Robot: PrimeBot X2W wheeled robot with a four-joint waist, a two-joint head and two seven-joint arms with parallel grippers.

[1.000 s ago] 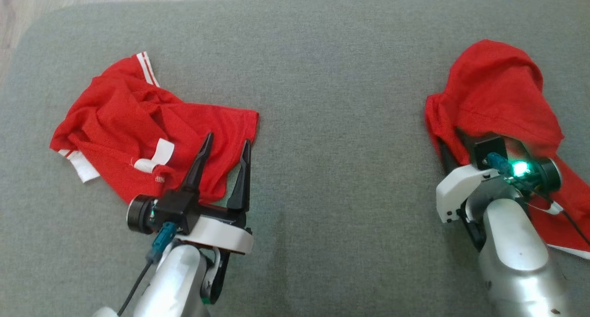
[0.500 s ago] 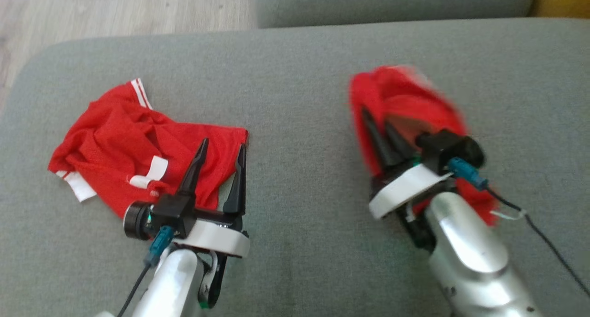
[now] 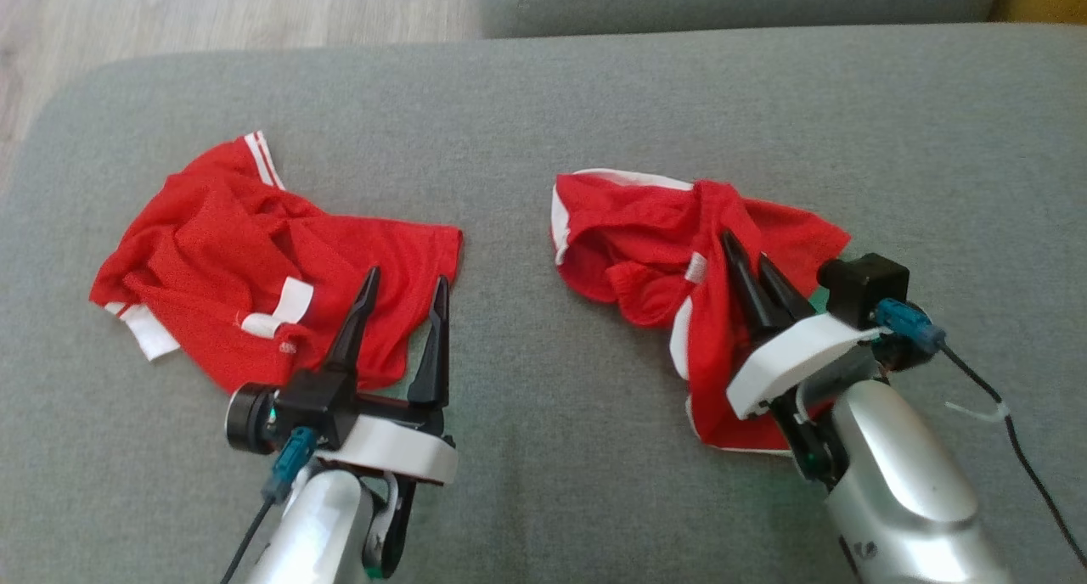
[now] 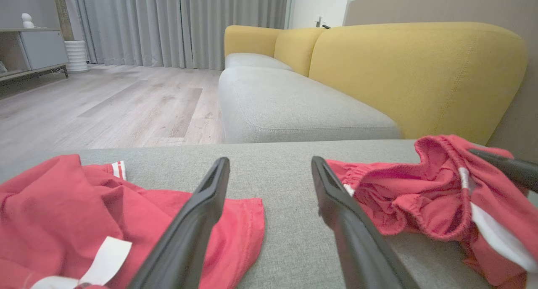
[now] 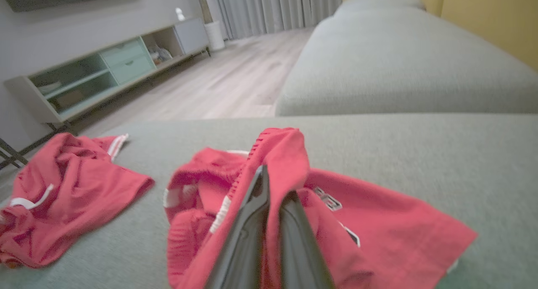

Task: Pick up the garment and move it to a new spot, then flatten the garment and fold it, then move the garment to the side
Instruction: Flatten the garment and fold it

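1. Pinched fully together at the right gripper (image 3: 746, 251), on a raised ridge of the red shorts (image 3: 628, 227) close to the elastic waistband.
2. Draped over and around those fingertips in the right wrist view; otherwise bunched on the grey cushion (image 3: 594, 100), ahead of that hand and to both its sides, with some cloth trailing back under its wrist.
3. Probably gripped by one high fold so as to take cloth alone and not catch the cushion beneath.
4. Spread wide at the left gripper (image 3: 406, 277), with nothing between the fingers; poised low over the near hem of a second red garment (image 3: 221, 253), lying ahead and off to that hand's left.
5. Likely kept apart there in readiness for pinning or taking a corner of the shorts, just off to that hand's right.
6. Reads as the relocating step: crumpled, no edge laid straight, flattening and folding not yet begun.
7. Worth minding: with a single pinch, a risk of thin mesh slipping free or unfurling unevenly.
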